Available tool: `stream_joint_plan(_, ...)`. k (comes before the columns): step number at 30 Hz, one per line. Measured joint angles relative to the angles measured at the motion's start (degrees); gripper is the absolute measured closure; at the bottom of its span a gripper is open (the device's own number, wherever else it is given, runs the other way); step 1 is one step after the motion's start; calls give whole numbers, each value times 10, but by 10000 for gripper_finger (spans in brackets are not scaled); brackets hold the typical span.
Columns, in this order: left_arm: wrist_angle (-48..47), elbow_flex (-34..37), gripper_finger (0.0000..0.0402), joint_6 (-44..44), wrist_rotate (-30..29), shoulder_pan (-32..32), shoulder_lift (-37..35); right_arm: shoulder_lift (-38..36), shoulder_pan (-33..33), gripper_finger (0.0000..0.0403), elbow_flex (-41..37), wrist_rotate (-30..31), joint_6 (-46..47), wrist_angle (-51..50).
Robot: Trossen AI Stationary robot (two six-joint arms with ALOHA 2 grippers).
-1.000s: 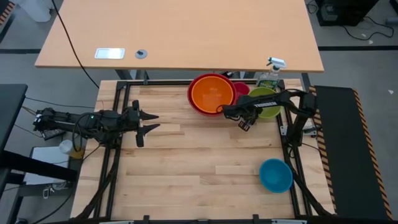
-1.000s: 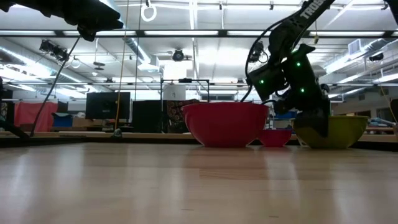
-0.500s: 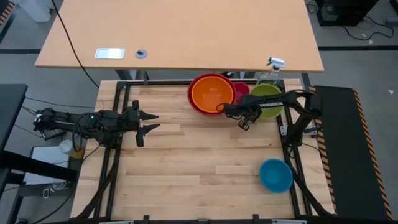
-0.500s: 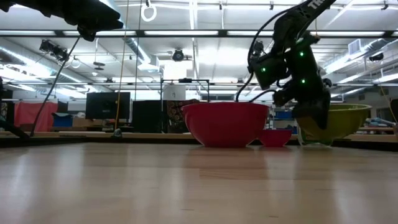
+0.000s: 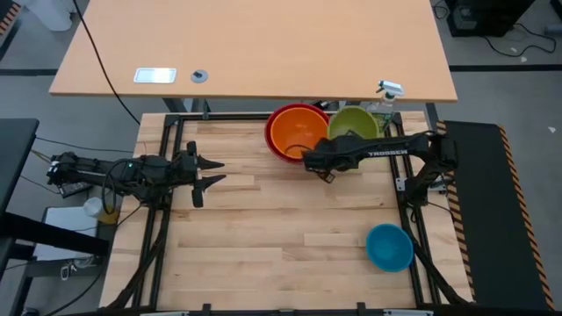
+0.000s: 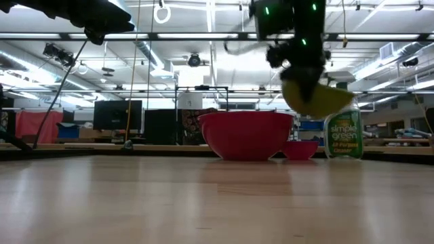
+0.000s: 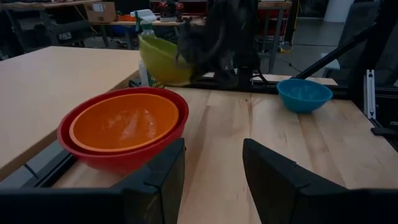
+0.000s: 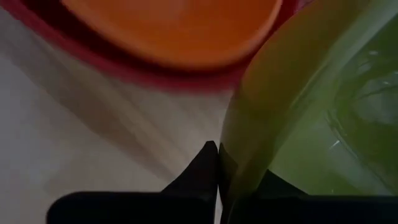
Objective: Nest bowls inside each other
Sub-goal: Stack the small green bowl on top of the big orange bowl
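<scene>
The lime green bowl (image 5: 355, 123) hangs tilted in the air beside the red bowl (image 5: 274, 145), which rests on its base on the table with the orange bowl (image 5: 299, 132) nested in it. My right gripper (image 5: 334, 147) is shut on the green bowl, seen high up in the low view (image 6: 315, 98). A small magenta bowl (image 6: 300, 149) stands on the table behind the red bowl. The blue bowl (image 5: 389, 247) sits at the near right. My left gripper (image 5: 206, 172) waits open at the left. My right gripper grips the green bowl's rim (image 8: 231, 163) on the side facing the red bowl. One finger (image 8: 204, 163) is outside the wall and the other inside. The fingers slant down from the table's right. The bowl is lifted clear and tilted.
A green spray bottle (image 6: 344, 132) stands at the far right edge, behind where the green bowl hangs. A large tan desk (image 5: 255, 44) lies beyond the far edge. Bare wood stretches across the middle and near left of the table.
My right gripper has risen and swung toward the table's left, tipping as it went. It has carried the green bowl up off the table toward the red and orange bowls. The bowl now hangs tilted, uncovering the spray bottle behind it.
</scene>
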State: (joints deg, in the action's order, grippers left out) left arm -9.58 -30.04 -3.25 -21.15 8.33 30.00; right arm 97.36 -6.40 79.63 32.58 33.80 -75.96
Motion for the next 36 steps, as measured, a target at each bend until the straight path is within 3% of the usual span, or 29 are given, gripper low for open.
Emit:
stream_joint_plan(6, 16, 0, 237, 11, 0, 0, 0, 18, 19, 376, 102, 22, -71, 30)
stream_joint_plan(11, 17, 0, 237, 11, 0, -1, 0, 92, 20, 377, 183, 21, -141, 47)
stream_joint_plan(19, 16, 0, 237, 15, 0, -1, 0, 220, -11, 375, 319, -41, -253, 50)
stream_joint_plan(24, 11, 0, 237, 15, 0, -1, 0, 254, -48, 375, 326, -83, -275, 48)
stream_joint_plan(36, 10, 0, 237, 14, 0, -1, 0, 253, -85, 366, 308, -153, -309, 69)
